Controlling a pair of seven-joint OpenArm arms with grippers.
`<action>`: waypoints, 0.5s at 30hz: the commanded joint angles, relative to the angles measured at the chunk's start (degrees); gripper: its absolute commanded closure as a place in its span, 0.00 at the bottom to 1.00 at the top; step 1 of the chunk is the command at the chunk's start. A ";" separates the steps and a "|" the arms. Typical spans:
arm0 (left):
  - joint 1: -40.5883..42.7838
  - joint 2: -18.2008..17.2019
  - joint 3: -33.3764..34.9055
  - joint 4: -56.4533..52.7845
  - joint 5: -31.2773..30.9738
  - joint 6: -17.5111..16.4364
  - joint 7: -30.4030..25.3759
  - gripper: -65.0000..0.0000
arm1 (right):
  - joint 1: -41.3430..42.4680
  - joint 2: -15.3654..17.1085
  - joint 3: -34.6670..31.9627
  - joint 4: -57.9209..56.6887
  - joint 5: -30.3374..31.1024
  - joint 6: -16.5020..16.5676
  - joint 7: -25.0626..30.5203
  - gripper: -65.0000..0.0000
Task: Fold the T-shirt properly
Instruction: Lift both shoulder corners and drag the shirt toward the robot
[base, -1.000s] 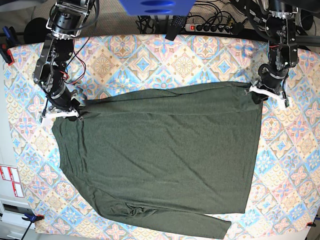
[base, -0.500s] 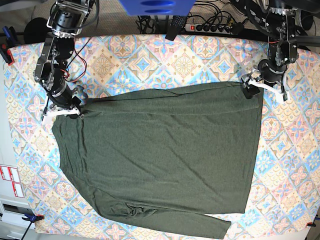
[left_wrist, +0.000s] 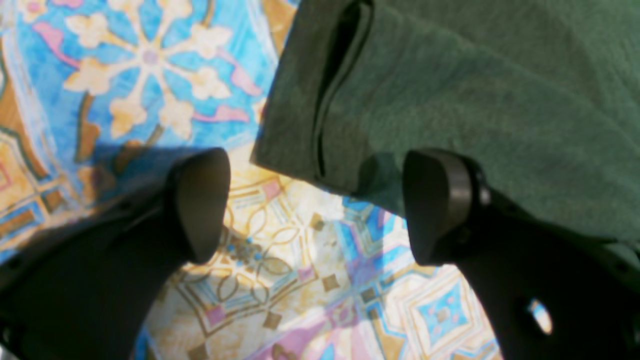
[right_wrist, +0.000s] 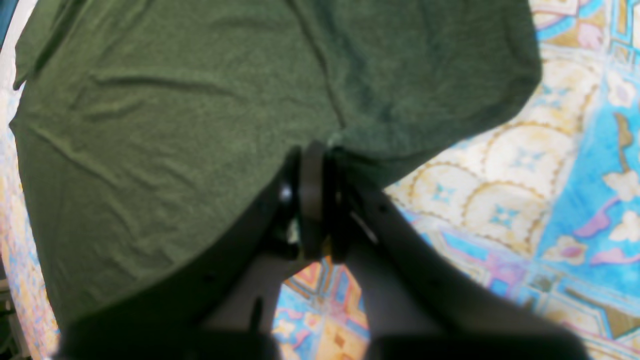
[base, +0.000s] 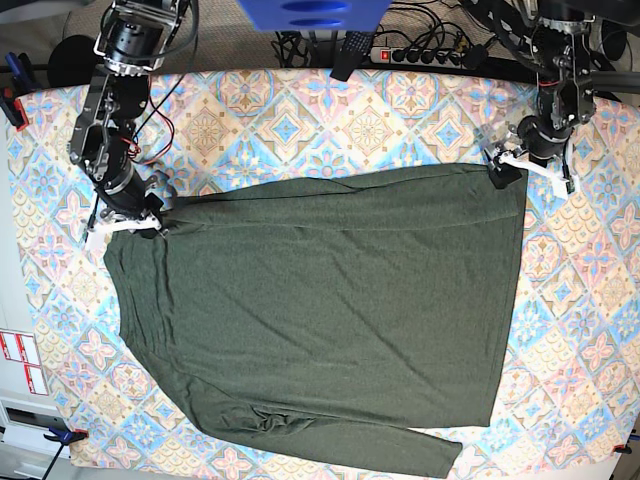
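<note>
The dark heathered olive-green knit T-shirt (base: 320, 310) lies spread nearly flat across the middle of the counter (base: 300, 110), which is covered in a patterned cloth of blue, yellow and pink tile motifs; one long sleeve appears folded in along the near edge, with a small bunch of wrinkles there. The fabric looks light, soft and limp, so by my judgement it will drape and sag rather than hold a shape, and should slide readily over the cloth; it is best taken by pinching a corner or hem edge, where the layers are doubled and give the fingers something to bite. The right gripper (right_wrist: 320, 170), at the far left corner in the base view, has its fingers (right_wrist: 311, 200) pressed together on a pinch of the shirt's edge. The left gripper (left_wrist: 315, 205), at the far right corner, hovers with its fingers (left_wrist: 200, 200) spread wide; the doubled corner of the shirt lies on the counter just beyond them, one pad overlapping the cloth's edge in the wrist view, nothing held.
</note>
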 joint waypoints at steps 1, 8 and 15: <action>-0.83 -0.71 -0.16 0.17 -0.16 0.01 0.01 0.16 | 0.78 0.65 0.16 0.97 0.76 0.56 0.94 1.00; -3.29 1.05 0.10 -0.89 -0.07 -0.08 0.45 0.22 | 0.78 0.65 0.16 0.97 0.85 0.56 0.94 1.00; -5.66 3.78 0.10 -0.89 0.02 -0.08 0.54 0.76 | 0.78 0.65 0.16 0.97 0.85 0.56 0.94 1.00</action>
